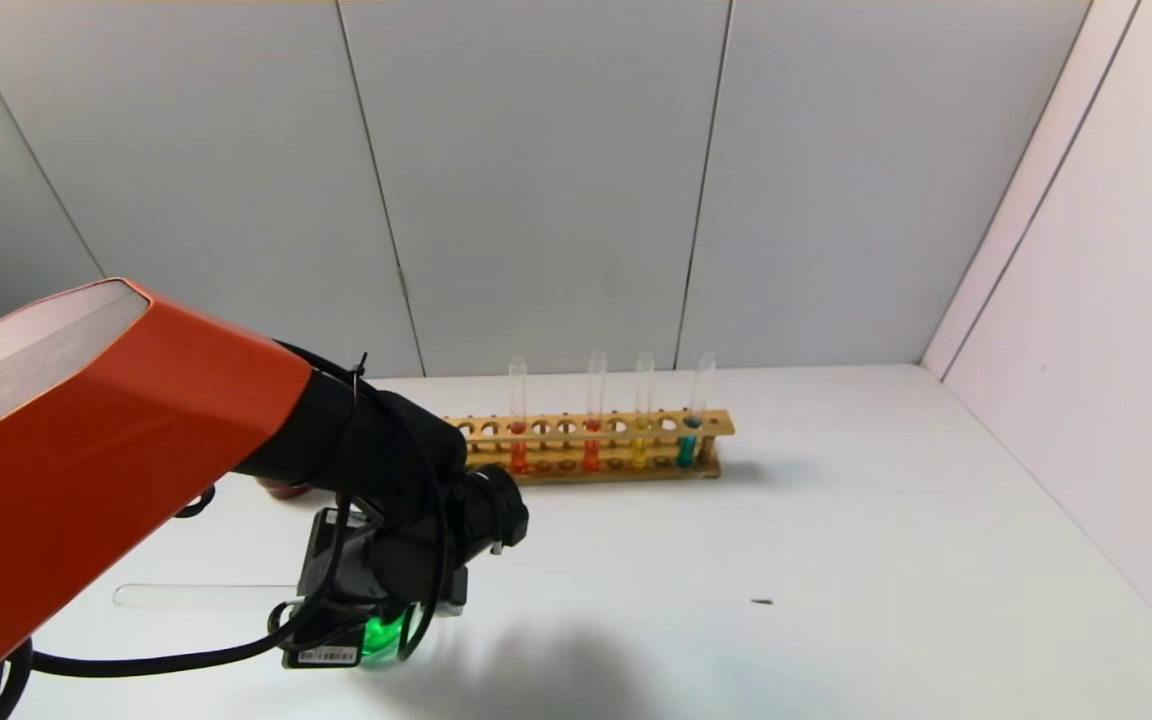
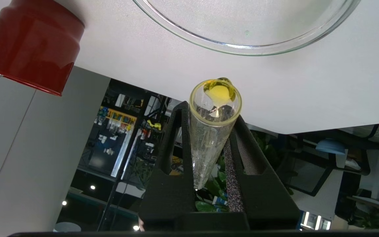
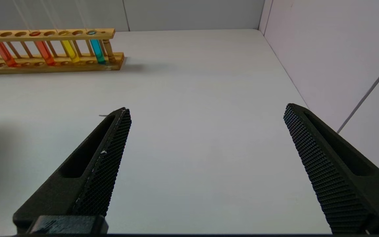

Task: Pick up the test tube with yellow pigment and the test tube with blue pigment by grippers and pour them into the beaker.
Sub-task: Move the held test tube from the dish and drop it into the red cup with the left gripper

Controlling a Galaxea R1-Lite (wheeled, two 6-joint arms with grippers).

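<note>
Left gripper (image 2: 211, 131) low over the near-left counter (image 1: 836, 560), jaws clamped on the test tube with yellow pigment (image 2: 213, 131). Tube lies roughly level, mouth close to the beaker (image 2: 242, 46) rim; a yellow blob sits at the lip, the rest of the tube looks nearly drained. Green light shows under the gripper in the head view. Red cup (image 2: 28, 46) stands beside the beaker. Right gripper (image 3: 206, 164) hangs over bare counter, jaws wide, holding nothing. Wooden rack (image 1: 596, 445) at the back carries two orange-red tubes, one yellow, one teal-blue tube (image 1: 688, 440) at its right end.
</note>
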